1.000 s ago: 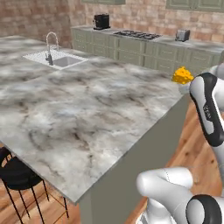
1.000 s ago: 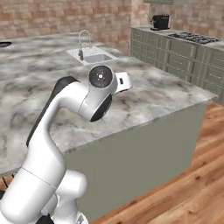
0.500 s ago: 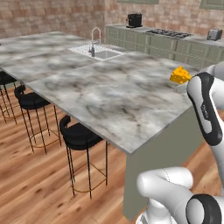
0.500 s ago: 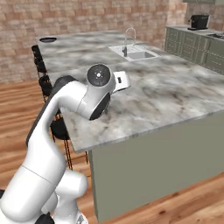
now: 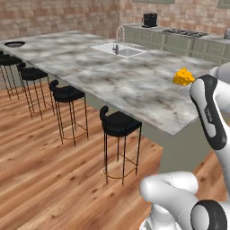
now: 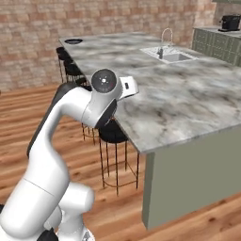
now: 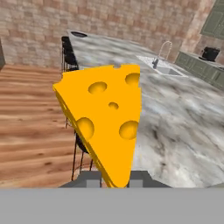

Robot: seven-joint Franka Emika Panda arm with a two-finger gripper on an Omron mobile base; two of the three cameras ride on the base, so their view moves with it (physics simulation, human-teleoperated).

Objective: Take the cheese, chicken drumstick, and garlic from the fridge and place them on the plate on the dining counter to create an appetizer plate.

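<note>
The gripper (image 7: 114, 181) is clamping the narrow end of the cheese (image 7: 104, 116), carrying the holed yellow wedge above the near end of the dining counter (image 5: 134, 85), while the plate (image 6: 73, 41) is sitting at the far end beside the stools (image 5: 117, 123).

Yellow holed cheese (image 7: 105, 118) wedge, point down, above marbled dining counter (image 5: 134, 85).

dining counter (image 5: 112, 76) with plate at far end, sink (image 5: 119, 48) midway, stools (image 5: 117, 123) alongside

Both base views look forward-down across dining counter (image 5: 134, 81); hand view close, along gripper (image 7: 113, 181), same counter beyond.
</note>
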